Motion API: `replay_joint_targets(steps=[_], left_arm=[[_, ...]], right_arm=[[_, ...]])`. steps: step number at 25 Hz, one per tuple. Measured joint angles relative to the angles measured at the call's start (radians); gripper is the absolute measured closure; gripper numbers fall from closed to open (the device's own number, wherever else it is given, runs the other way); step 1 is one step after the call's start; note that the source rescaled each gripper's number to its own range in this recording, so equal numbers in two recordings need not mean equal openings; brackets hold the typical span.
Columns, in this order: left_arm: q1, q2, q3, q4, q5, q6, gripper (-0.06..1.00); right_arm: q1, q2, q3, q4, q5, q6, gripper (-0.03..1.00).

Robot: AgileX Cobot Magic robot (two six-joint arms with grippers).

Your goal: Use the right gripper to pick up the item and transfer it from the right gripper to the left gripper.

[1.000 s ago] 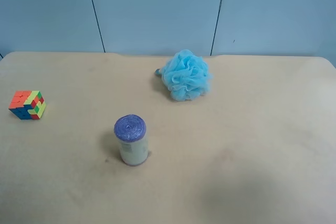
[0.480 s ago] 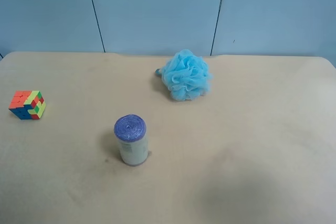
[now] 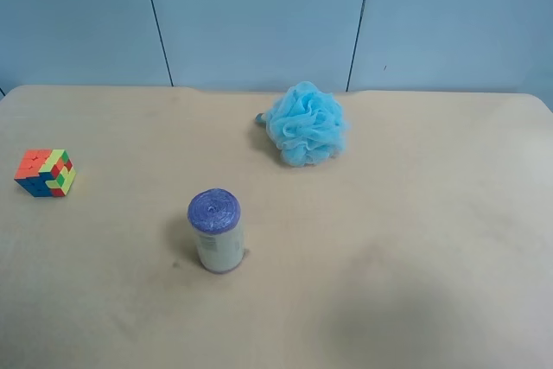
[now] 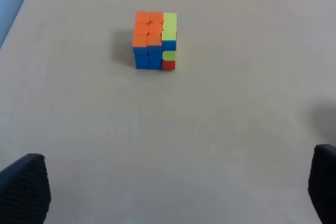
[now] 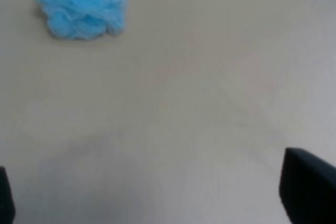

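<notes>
I see my left gripper point(image 4: 178, 195) with its two black fingers spread far apart, and my right gripper point(image 5: 152, 195) is spread wide too, both holding nothing.

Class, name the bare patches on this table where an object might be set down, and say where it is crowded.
Bare: right of the bath pouf to the table edge; the near strip; between puzzle cube and purple-topped cylinder. Nowhere is crowded.
</notes>
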Motion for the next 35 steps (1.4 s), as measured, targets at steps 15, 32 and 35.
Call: replay_joint_targets(steps=[15,32,35], left_arm=[[-0.077,0.000,0.000,0.000,0.000,0.000,-0.06],[-0.077,0.000,0.000,0.000,0.000,-0.002,-0.06],[-0.077,0.000,0.000,0.000,0.000,-0.002,-0.06]], right_arm=[[0.000,0.000,0.000,0.000,0.000,0.000,-0.03],[0.000,0.000,0.000,0.000,0.000,0.000,-0.03],[0.000,0.000,0.000,0.000,0.000,0.000,-0.03]])
